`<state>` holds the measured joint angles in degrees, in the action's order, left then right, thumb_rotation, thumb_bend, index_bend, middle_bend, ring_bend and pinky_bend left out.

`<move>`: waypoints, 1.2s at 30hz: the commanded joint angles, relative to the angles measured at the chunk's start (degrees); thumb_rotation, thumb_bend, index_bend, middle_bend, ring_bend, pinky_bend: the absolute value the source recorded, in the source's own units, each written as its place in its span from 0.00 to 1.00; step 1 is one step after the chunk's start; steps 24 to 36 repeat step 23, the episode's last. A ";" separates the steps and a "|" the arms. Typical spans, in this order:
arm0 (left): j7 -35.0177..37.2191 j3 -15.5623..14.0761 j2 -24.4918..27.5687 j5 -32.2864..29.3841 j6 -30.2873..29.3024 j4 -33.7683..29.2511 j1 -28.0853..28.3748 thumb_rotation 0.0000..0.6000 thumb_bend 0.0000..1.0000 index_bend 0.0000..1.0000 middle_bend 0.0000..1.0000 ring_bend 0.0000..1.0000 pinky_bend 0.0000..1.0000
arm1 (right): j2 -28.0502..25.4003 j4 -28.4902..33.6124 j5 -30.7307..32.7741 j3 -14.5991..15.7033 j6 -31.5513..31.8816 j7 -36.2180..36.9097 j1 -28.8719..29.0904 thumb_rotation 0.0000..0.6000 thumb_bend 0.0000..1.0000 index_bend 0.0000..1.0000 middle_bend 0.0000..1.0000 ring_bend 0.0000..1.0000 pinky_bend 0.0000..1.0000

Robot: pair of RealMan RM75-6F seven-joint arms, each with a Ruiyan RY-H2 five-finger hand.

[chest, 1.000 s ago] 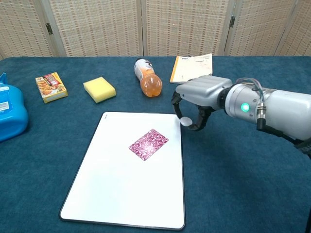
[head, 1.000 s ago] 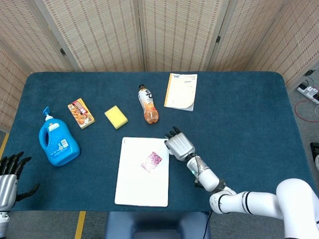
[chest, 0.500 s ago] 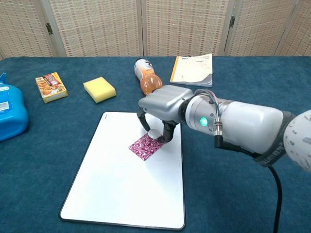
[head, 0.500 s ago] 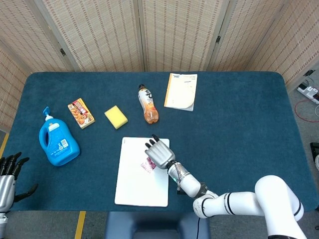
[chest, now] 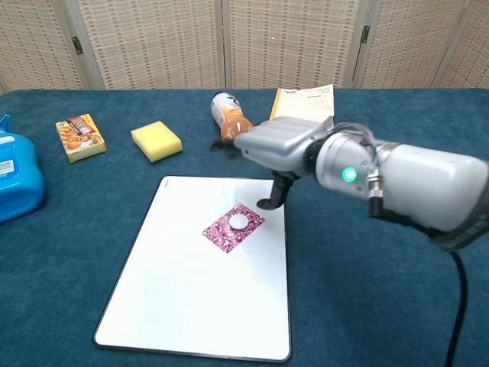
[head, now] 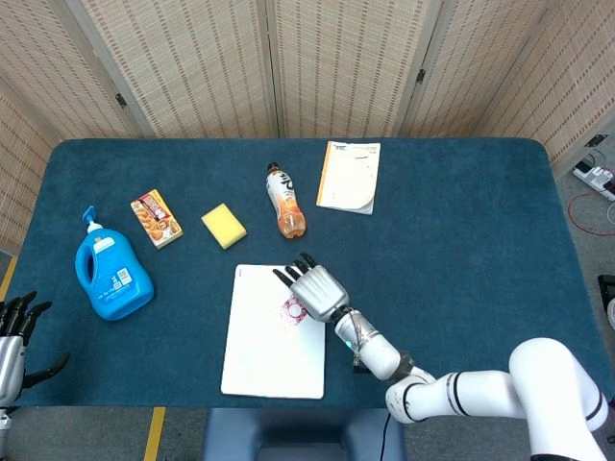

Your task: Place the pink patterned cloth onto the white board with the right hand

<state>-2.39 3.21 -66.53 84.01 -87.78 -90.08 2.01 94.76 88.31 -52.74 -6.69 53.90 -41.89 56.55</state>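
Flat on the white board (chest: 183,306), the pink patterned cloth (chest: 233,227) lies just below the right robot hand (chest: 271,145), which hovers above it with fingers stretched out and nothing in its grip; a small white disc (chest: 240,222) sits on the cloth. Half a second ago that hand was lower, fingers curled down at the cloth's edge — now it has lifted and spread open. The cloth is a thin slantwise-set oblong with a swirling print, the board a smooth rounded rectangle on the deep blue, carpet-like desk (chest: 382,306). At the head view's lower left corner the left robot hand (head: 12,331) shows dark fingers spread apart, holding nothing.
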 commanded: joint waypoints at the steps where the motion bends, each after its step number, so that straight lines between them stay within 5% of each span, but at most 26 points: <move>1: -0.08 0.17 -0.09 -0.08 0.26 -0.02 0.27 1.00 0.26 0.21 0.10 0.10 0.00 | -8.56 6.94 -3.93 1.89 6.70 3.47 -5.69 1.00 0.33 0.05 0.18 0.13 0.07; 10: -1.82 0.98 -1.60 0.09 0.97 -0.84 1.68 1.00 0.26 0.21 0.10 0.10 0.00 | -24.50 15.72 -13.80 8.86 22.53 11.20 -20.45 1.00 0.33 0.06 0.18 0.14 0.07; 23: -5.36 1.59 -2.61 0.78 1.02 -3.76 3.15 1.00 0.26 0.20 0.10 0.10 0.00 | -31.44 12.38 -26.70 16.32 40.96 26.46 -41.05 1.00 0.33 0.06 0.14 0.12 0.04; 36: -5.36 1.59 -2.61 0.78 1.02 -3.76 3.15 1.00 0.26 0.20 0.10 0.10 0.00 | -31.44 12.38 -26.70 16.32 40.96 26.46 -41.05 1.00 0.33 0.06 0.14 0.12 0.04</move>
